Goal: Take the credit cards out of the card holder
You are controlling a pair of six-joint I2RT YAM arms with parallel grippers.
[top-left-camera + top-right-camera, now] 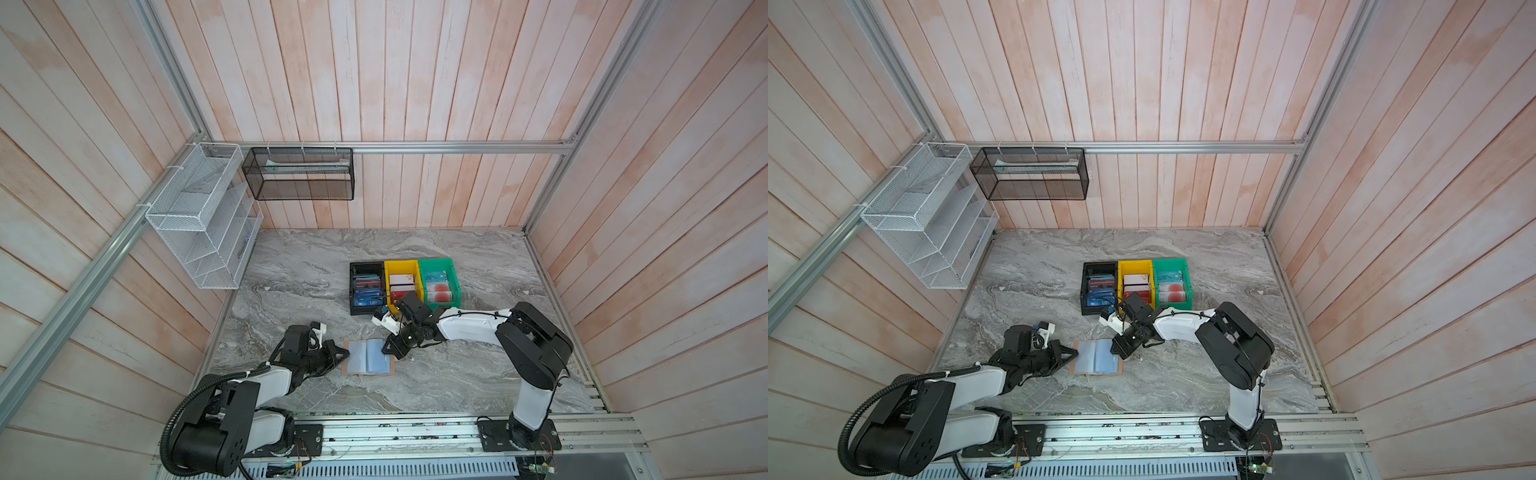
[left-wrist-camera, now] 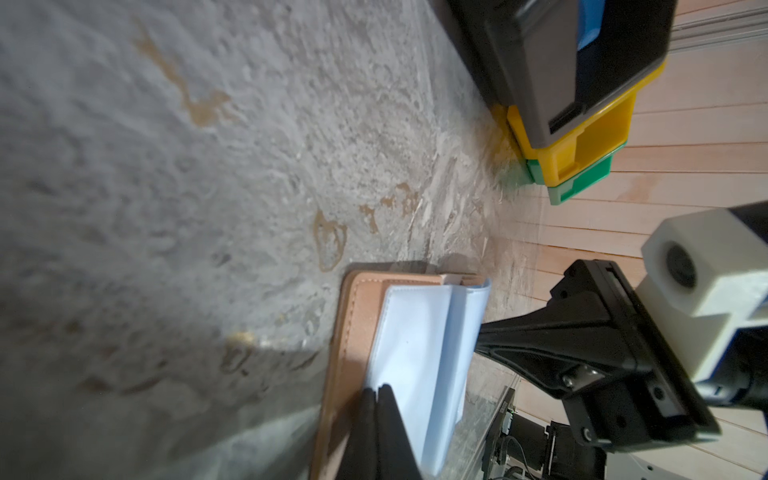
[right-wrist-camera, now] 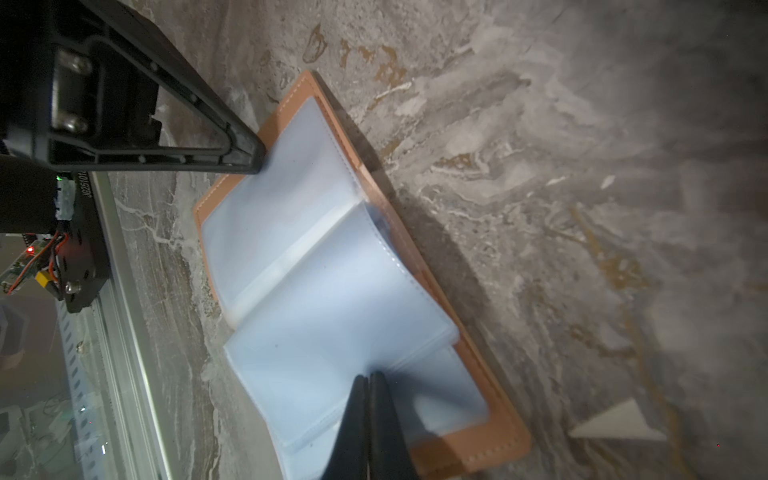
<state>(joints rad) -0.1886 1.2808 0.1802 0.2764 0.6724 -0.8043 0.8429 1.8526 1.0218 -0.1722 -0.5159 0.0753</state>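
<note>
Both clenched, the left gripper [image 3: 255,163] presses and the right gripper [image 3: 368,380] pinches the clear sleeves [image 3: 286,178] of the tan leather booklet card holder [image 3: 332,282], which lies open just before the black plastic bin [image 1: 352,286]; best to pin one side and leaf gently.

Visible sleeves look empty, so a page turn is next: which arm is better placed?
Likely right: the right tool, shut, touches the loose sleeves; the left tool presses the card holder's opposite page.

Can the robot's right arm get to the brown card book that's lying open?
Probably yes. The right gripper, shut, looks to be touching the open card holder on its right side, and nothing lies between them.
</note>
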